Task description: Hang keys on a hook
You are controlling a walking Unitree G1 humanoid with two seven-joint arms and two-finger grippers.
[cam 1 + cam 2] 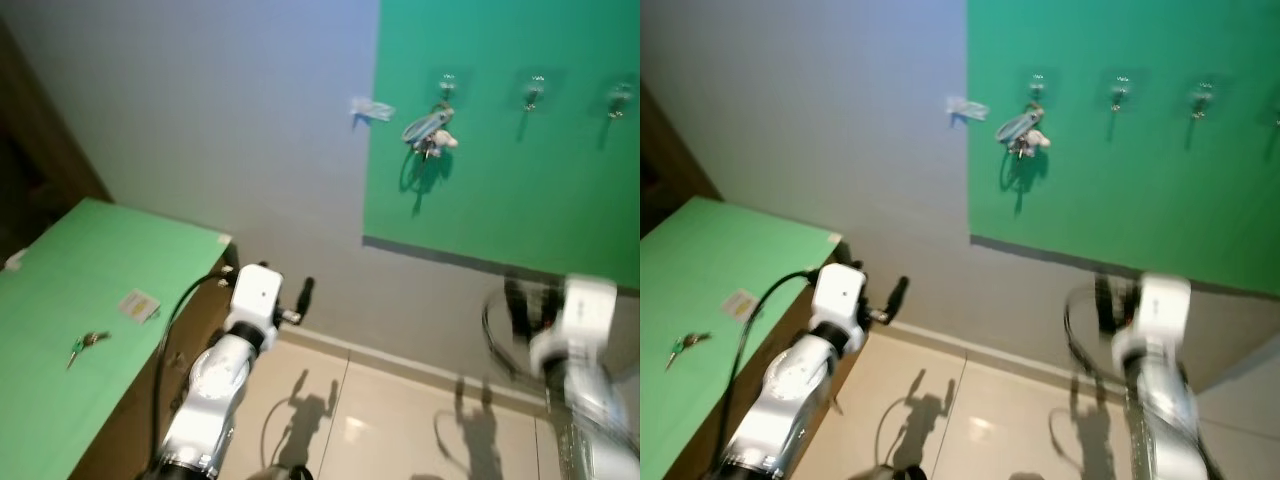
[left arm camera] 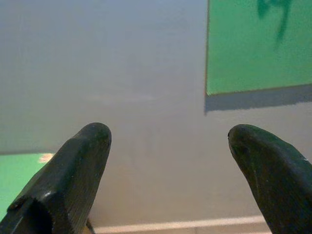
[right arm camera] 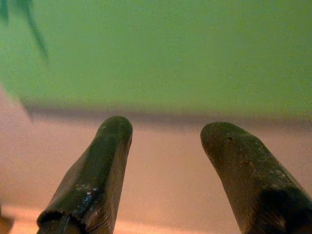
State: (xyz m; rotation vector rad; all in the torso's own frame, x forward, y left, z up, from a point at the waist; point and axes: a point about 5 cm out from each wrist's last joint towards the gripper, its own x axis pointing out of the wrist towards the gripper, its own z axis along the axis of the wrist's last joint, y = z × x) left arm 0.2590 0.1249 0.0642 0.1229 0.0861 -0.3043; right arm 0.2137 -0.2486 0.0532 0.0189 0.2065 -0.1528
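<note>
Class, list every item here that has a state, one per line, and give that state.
Left gripper: open, holding nothing.
Right gripper: open, holding nothing.
Keys: lying on the green table.
Keyring: hanging on the first hook.
Other hooks: bare.
</note>
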